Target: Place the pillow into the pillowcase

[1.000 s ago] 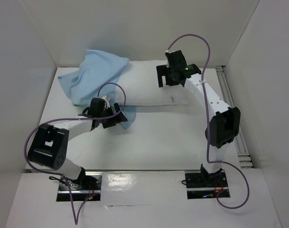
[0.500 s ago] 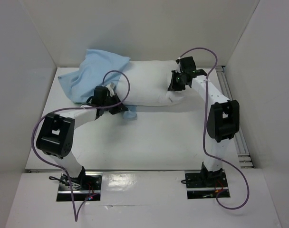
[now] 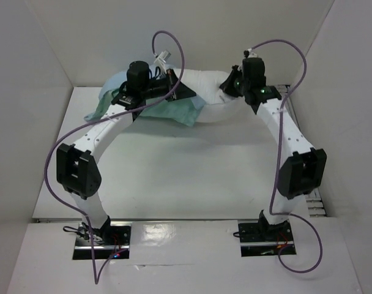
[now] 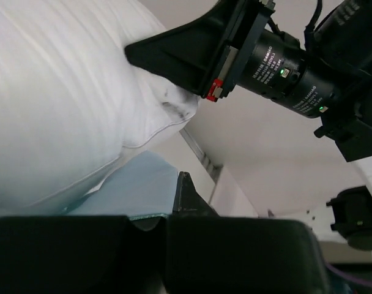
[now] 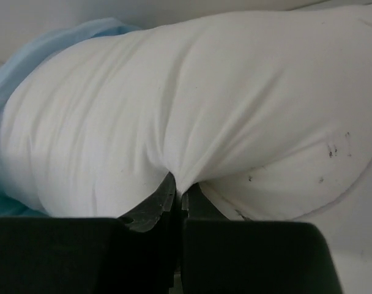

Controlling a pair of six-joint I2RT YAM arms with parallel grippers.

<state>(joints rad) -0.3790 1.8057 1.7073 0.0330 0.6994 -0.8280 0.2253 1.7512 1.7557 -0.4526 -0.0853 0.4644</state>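
Top external: pillowcase (image 3: 174,109) now higher, rearward.

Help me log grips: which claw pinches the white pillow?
The right claw, shut on a fold of the white pillow; the left claw instead holds the blue-green pillowcase.

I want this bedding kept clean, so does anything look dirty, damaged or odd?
Yes: the plump white stuffed pillow carries small dark specks near its corner seam, visible in both wrist views. Nothing looks torn or spilled.
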